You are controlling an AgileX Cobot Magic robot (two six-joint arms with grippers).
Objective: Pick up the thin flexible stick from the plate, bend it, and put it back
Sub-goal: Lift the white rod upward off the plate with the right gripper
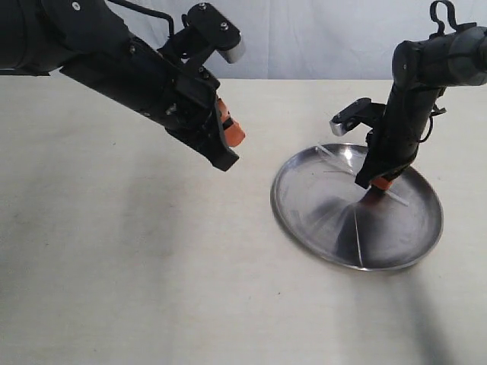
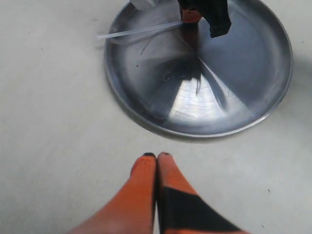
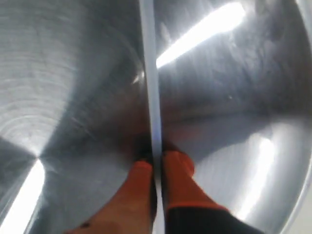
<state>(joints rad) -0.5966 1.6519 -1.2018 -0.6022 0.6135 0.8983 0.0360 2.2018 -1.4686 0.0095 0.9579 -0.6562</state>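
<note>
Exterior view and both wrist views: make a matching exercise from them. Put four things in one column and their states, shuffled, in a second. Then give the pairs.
Things
1. left gripper
2. right gripper
3. thin flexible stick
4. plate

States
A. shiny silver-grey, resting on the table
B. shut on nothing, off to the side of the plate
C. whitish, pinched between orange fingertips
D. lowered into the plate, shut on the thin flexible stick

Pairs: 1-B, 2-D, 3-C, 4-A

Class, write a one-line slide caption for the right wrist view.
Right gripper clamped on the thin clear stick, over the shiny steel plate.
</note>
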